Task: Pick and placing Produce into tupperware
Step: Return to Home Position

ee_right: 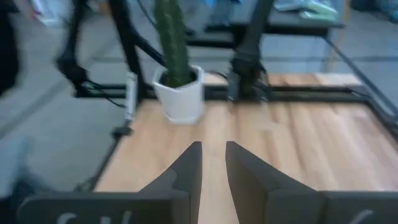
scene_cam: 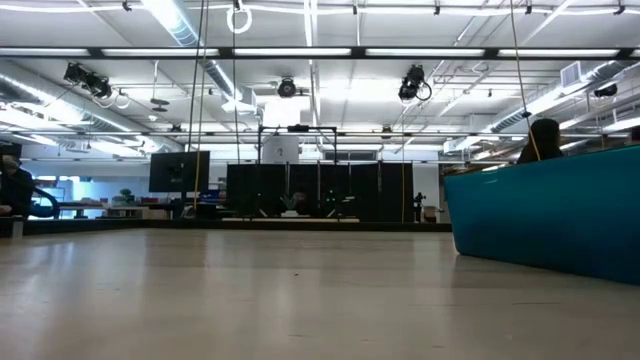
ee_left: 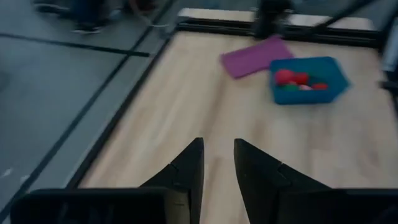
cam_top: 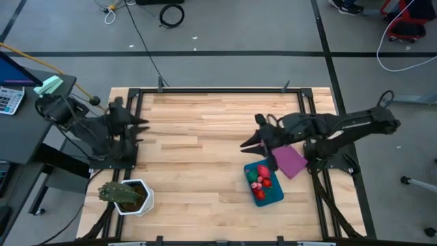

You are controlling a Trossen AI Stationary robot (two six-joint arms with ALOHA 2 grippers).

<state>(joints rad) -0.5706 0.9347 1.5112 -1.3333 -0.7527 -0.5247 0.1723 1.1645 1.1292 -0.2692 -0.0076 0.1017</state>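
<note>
The teal tupperware [cam_top: 265, 183] sits on the wooden table near its right side; in the low view its wall [scene_cam: 560, 220] fills the right. The produce [cam_top: 261, 180] lies inside it: red and pink pieces [ee_left: 291, 77] and one green piece [ee_left: 291, 87]. My right gripper [cam_top: 247, 143] hovers just beyond the tupperware's far left corner, pointing toward the table's left, fingers [ee_right: 212, 163] slightly open with nothing between them. My left gripper [cam_top: 141, 125] is drawn back at the table's left edge, fingers [ee_left: 217, 167] slightly open and holding nothing.
A flat purple sheet [cam_top: 291, 161] lies beside the tupperware's far right corner, under my right arm. A green plant in a white pot [cam_top: 130, 196] stands at the near left corner. Bare wood runs across the table's middle [cam_top: 198, 157].
</note>
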